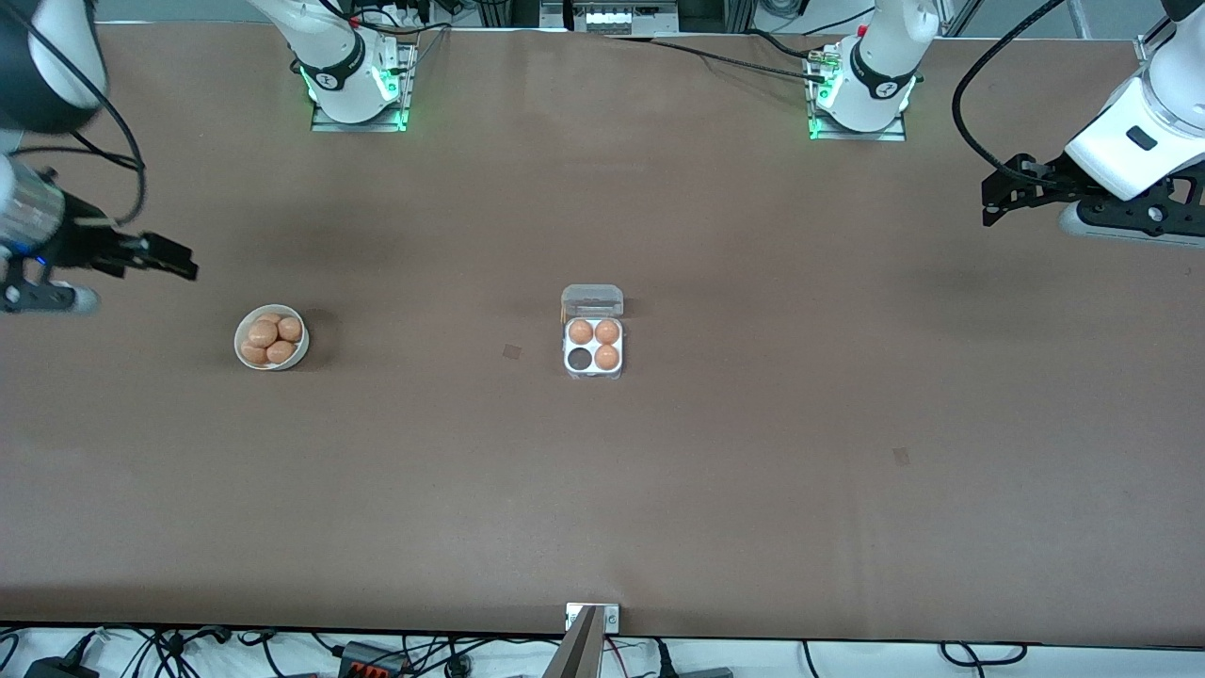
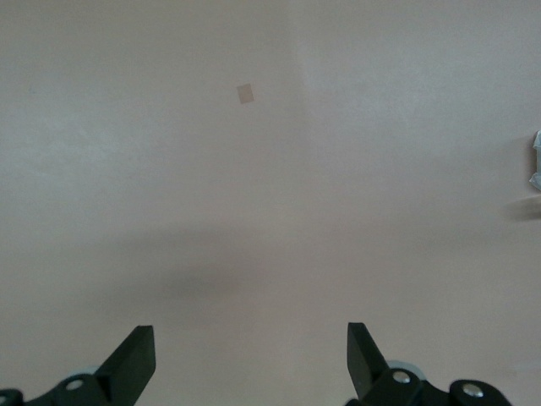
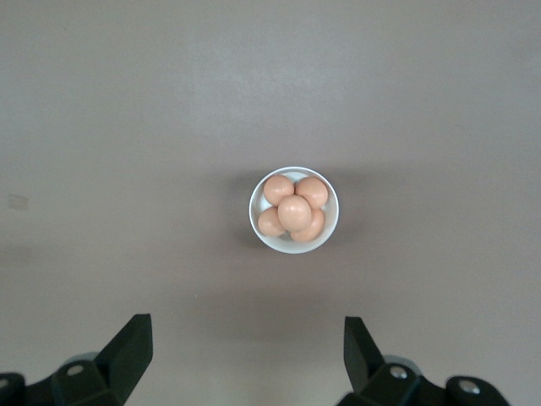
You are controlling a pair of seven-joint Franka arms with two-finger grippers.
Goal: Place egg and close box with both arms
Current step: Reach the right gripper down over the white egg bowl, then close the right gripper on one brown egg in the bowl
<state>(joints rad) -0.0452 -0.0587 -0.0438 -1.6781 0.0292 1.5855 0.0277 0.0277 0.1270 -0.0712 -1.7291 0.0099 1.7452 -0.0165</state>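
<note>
The box (image 1: 593,374) stands open mid-table, its clear lid (image 1: 591,299) folded back toward the robots. Three brown eggs (image 1: 594,331) fill its white tray, and one cell (image 1: 579,359) is empty and dark. Several more eggs (image 1: 268,339) (image 3: 294,211) lie in a round white bowl (image 1: 303,350) (image 3: 253,211) toward the right arm's end. My right gripper (image 1: 184,266) (image 3: 247,321) hangs open and empty over bare table beside the bowl. My left gripper (image 1: 987,200) (image 2: 249,328) is open and empty over the left arm's end. Only an edge of the box (image 2: 536,161) shows in the left wrist view.
Two small tape patches mark the brown table, one beside the box (image 1: 511,351) and one nearer the front camera (image 1: 901,457) (image 2: 245,93). A metal bracket (image 1: 591,617) sits at the table's front edge. The arm bases (image 1: 358,89) (image 1: 861,99) stand along the back.
</note>
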